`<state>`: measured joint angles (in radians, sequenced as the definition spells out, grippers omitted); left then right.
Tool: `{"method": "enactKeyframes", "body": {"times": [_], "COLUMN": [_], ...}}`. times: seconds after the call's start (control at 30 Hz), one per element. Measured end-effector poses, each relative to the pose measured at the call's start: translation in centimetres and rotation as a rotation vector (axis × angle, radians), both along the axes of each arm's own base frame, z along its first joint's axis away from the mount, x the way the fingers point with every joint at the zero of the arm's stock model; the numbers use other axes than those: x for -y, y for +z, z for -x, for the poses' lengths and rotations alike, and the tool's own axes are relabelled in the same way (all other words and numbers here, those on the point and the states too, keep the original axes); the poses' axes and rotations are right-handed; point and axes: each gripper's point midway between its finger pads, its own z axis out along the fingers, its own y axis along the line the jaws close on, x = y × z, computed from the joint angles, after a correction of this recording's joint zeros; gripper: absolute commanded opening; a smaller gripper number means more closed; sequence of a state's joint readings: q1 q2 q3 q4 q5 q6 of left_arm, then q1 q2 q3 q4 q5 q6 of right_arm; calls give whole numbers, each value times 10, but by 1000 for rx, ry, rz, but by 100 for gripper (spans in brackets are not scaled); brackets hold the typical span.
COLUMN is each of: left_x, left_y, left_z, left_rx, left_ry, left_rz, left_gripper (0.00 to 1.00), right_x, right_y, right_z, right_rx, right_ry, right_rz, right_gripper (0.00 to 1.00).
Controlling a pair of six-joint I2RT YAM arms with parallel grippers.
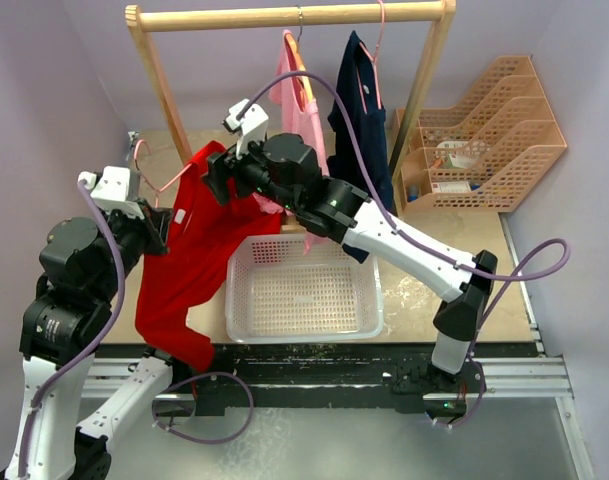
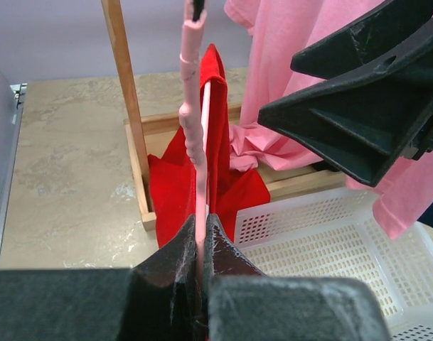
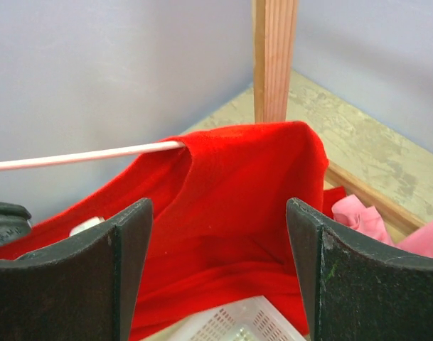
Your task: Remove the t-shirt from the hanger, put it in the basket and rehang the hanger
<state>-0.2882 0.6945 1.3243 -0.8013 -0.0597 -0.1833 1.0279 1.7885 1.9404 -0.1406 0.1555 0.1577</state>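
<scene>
A red t-shirt [image 1: 189, 260] hangs on a pink hanger [image 1: 156, 172] off the rack, left of the white basket [image 1: 304, 288]. My left gripper [image 1: 154, 228] is shut on the hanger's pink wire [image 2: 200, 234], with the shirt [image 2: 223, 170] draped beyond the fingers. My right gripper [image 1: 216, 172] is open and hovers at the shirt's upper shoulder. In the right wrist view the red cloth [image 3: 230, 206] fills the gap between the open fingers [image 3: 127, 263], and the pink hanger arm [image 3: 81, 155] sticks out to the left.
A wooden rack [image 1: 284, 16] holds a pink shirt [image 1: 299, 100] and a navy shirt [image 1: 362, 110] on hangers. Its post [image 2: 127, 106] stands close behind the red shirt. A tan file organiser [image 1: 484, 140] sits at the back right.
</scene>
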Motion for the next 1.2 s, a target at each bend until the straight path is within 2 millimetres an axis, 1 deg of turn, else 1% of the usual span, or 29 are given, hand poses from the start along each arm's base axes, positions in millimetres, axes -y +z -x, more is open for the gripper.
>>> {"method": "enactKeyframes", "body": {"times": [0.07,0.17,0.4,0.5,0.6,0.67,0.73,0.97,1.03,1.13,1.17,1.2], "left_x": [0,1,6,8,11,12,15,20,21,20,19,18], "left_y": [1,2,6,7,8,9,10,11,12,12,12,12], "left_z": [0,-1,-1,0,2,3,5,8,8,9,9,9], "left_rx": [2,7,20,21,22,24,28,30,30,32,33,35], "left_ry": [0,-2,-22,-35,-50,-59,-75,-106,-109,-104,-100,-97], "left_rz": [5,12,29,34,45,54,64,71,72,71,71,71], "left_gripper": [0,0,0,0,0,0,0,0,0,0,0,0], "right_x": [-4,-10,-25,-28,-26,-27,-27,-22,-21,-19,-19,-19], "right_y": [4,2,-30,-37,-38,-34,-28,-28,-27,-27,-27,-27], "right_z": [0,-2,-12,-16,-19,-21,-23,-29,-31,-33,-33,-33], "right_rx": [5,3,-28,-35,-33,-28,-20,-12,-6,1,2,1], "right_ry": [-1,-5,-22,-35,-54,-61,-72,-115,-123,-136,-139,-140], "right_rz": [-24,-35,-2,5,8,0,-12,-11,-11,-5,-5,-4], "right_gripper": [78,78,78,79,79,78,73,52,37,33,29,21]}}
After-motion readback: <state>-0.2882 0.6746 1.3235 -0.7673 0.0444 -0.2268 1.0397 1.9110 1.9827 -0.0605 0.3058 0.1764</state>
